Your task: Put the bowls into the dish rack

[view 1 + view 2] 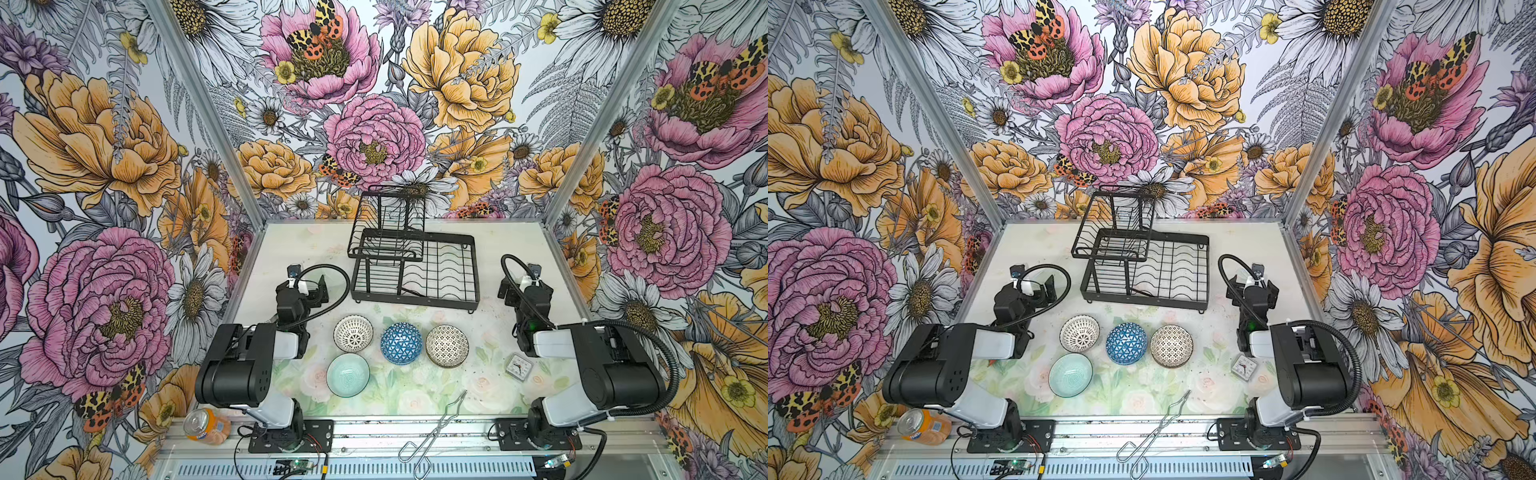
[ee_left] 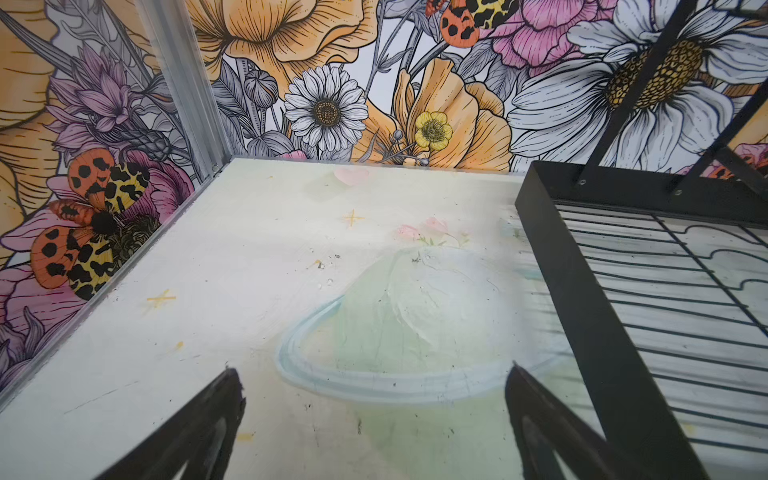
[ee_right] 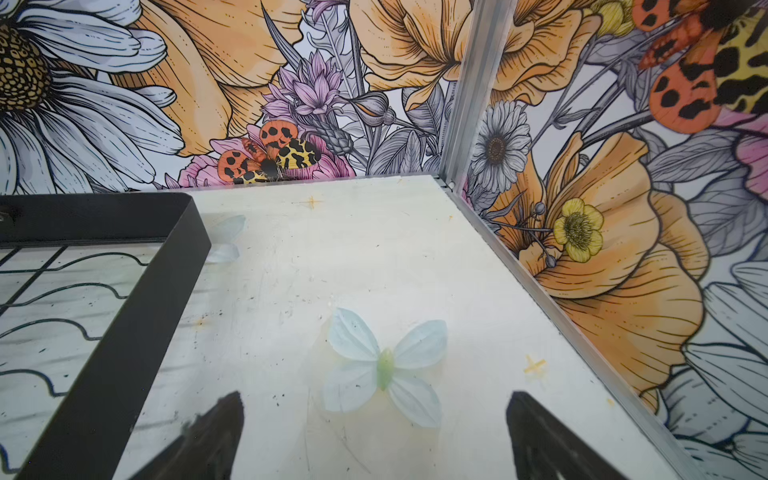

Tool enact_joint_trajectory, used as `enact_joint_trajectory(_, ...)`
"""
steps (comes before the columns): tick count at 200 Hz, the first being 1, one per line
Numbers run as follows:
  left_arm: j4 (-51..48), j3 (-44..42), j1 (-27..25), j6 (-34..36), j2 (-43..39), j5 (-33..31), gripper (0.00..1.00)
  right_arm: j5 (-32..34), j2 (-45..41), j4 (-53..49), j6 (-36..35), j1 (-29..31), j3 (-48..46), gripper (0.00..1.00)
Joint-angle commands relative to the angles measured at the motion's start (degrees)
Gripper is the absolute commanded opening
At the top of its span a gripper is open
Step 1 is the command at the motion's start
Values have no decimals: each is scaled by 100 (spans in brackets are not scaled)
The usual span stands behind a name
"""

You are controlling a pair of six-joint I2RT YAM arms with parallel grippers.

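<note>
Top views both show floral tabletop [image 1: 291,249], flowered walls [image 1: 374,104], left gripper [image 1: 306,290] and right gripper [image 1: 526,290] gaping empty.

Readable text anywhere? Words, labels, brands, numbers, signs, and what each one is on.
Nothing is legible in any view.
orange can: blue label patch on its side, too blurred to read.
small clock: dial markings too small to read.
bowls, dish rack: patterns and bare black metal, no lettering seen.
</note>
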Motion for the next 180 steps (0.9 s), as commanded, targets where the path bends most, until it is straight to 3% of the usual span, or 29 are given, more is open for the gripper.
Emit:
enact_joint_trajectory(1,30,114,52,105,-59,152,99,73,40,199,83,39,7,100)
enact_joint_trajectory(180,27,118,280,-72,-40,470,99,29,56,120,94,12,45,100)
